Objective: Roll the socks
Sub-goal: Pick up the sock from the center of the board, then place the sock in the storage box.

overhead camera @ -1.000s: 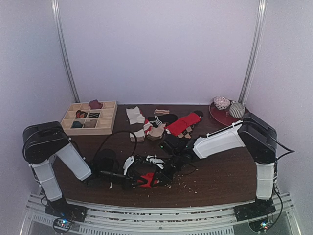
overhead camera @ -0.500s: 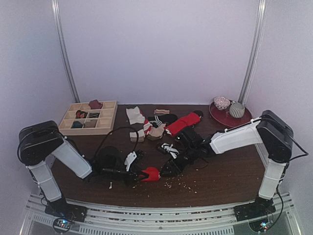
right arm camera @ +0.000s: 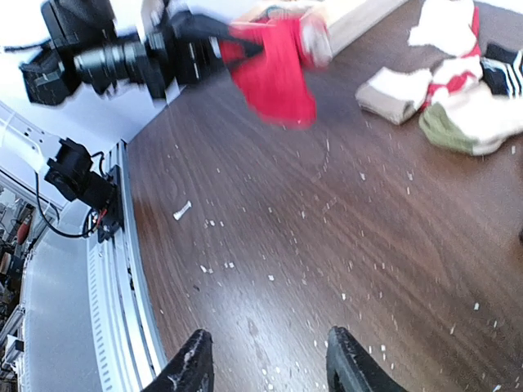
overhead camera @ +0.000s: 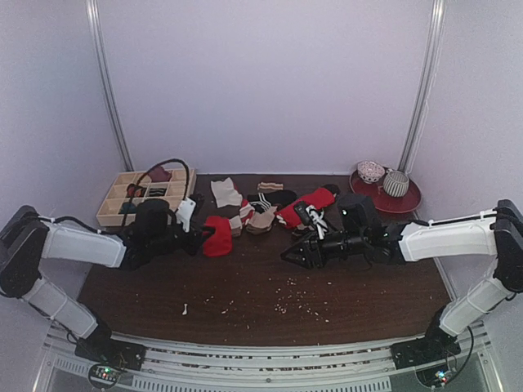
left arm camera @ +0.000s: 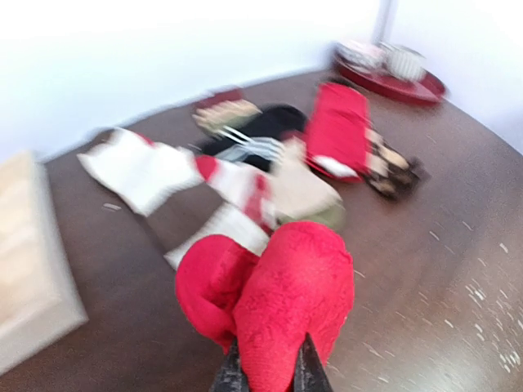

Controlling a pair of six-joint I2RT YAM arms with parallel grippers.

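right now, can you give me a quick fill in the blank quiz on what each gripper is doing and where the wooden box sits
1. The bundled sock that the left gripper is shut on is mostly ____ in colour.
2. The right gripper is open above the table and holds ____.
3. The wooden compartment box sits at the back ____ corner of the table.

Missing words: red; nothing; left

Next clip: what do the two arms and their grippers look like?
Both arms pair white link shells with bulky black joints. A black cable loops up from the left arm; a thin one runs along the right arm. The left gripper and right gripper are black, each with two fingers.
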